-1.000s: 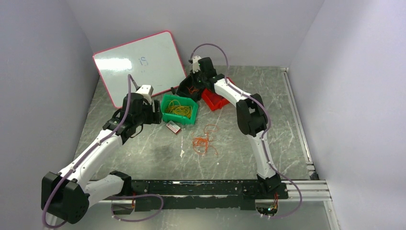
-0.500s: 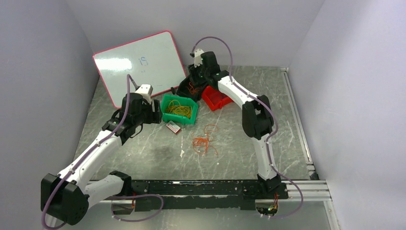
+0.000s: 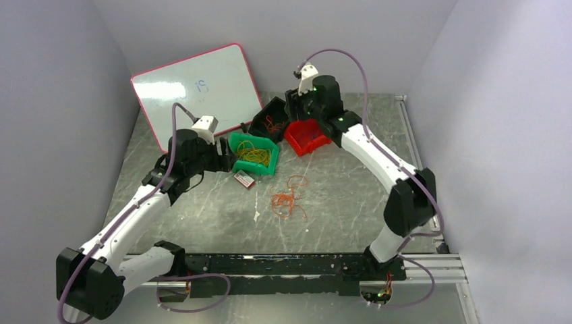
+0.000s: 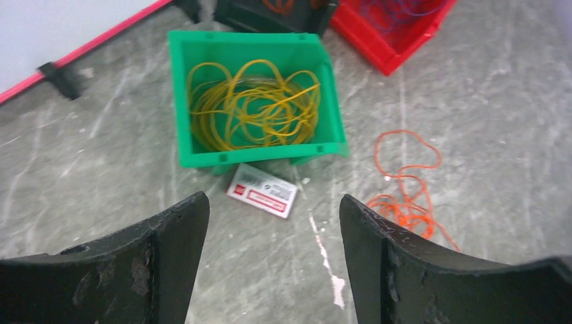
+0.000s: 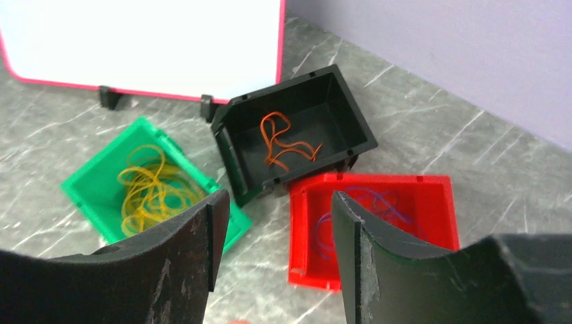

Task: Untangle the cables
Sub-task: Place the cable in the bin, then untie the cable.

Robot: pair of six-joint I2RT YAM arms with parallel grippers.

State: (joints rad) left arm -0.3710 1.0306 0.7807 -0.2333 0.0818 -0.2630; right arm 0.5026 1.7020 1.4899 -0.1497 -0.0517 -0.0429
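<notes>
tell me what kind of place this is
Probably a robotics lab test cell: white left arm and right arm bolted at a table edge, plain walls boxing it in, a whiteboard propped at the back.

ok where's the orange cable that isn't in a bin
Top view: the orange cable lies on the table near the middle, on the near side of the green bin, right of the small card.

Lit brightly and evenly from above, with only faint soft shadows on the table (image 3: 337,202). Pale glare on the whiteboard (image 3: 162,89) (left part mostly). Slightly grainy overhead; softer at the wrists, fingers (image 4: 135,270) blurred up close
</notes>
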